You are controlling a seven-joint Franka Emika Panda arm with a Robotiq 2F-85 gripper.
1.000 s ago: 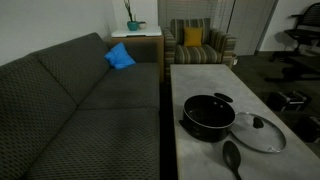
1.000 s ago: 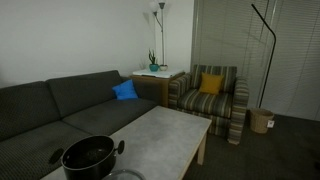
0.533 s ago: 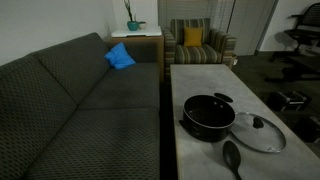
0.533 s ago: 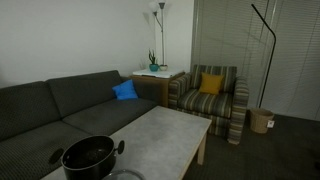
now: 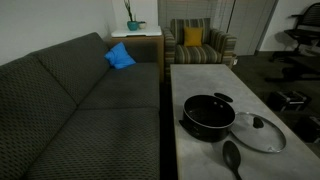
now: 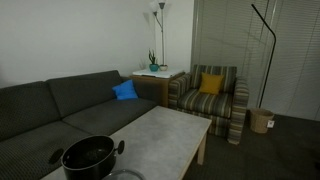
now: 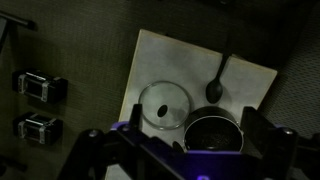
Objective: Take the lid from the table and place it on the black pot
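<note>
The black pot (image 5: 208, 115) stands on the long grey table (image 5: 200, 80), near its front end. The glass lid (image 5: 258, 132), with a metal rim and a dark knob, lies flat on the table right beside the pot. In the wrist view I look down from high above on the lid (image 7: 164, 105) and the pot (image 7: 212, 133). My gripper (image 7: 193, 125) is open and empty, its fingers spread wide in that view. The arm does not show in either exterior view. The pot (image 6: 90, 157) also shows at the bottom edge of an exterior view.
A black spoon (image 5: 232, 156) lies on the table in front of the pot and lid. A dark sofa (image 5: 80, 100) runs along one long side of the table. A striped armchair (image 5: 198, 42) stands beyond the far end. Black cases (image 7: 35, 86) sit on the floor.
</note>
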